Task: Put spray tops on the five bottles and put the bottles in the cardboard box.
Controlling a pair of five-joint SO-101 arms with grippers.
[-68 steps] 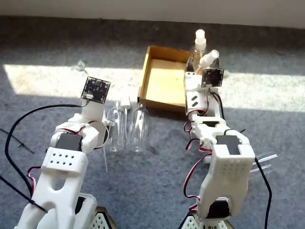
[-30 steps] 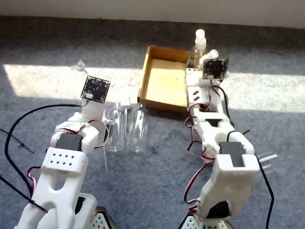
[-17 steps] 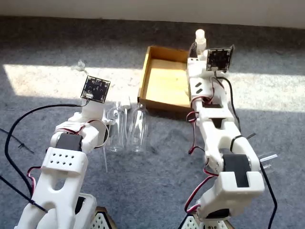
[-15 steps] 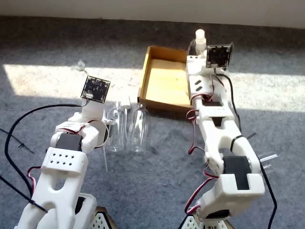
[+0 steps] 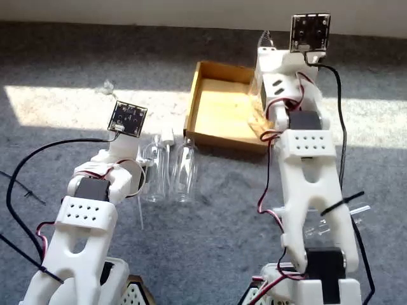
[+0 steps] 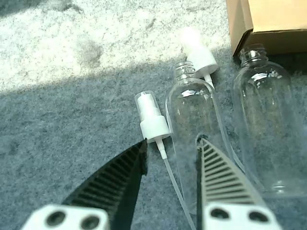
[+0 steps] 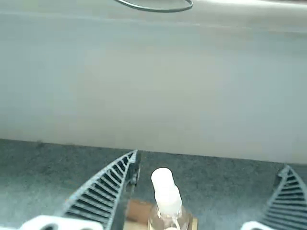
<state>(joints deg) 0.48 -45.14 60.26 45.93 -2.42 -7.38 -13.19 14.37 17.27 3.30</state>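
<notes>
Fingers (image 7: 103, 189) spread on both arms.
Our right gripper (image 7: 211, 162) flanks a capped bottle (image 7: 168, 211); our left gripper (image 6: 171, 143) straddles a spray top (image 6: 152, 120) tube.

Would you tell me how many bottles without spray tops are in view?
2. Both lie side by side on the carpet: one bottle beside a loose spray top, the other bottle with its neck by the cardboard box. More may be hidden behind the right arm.
</notes>
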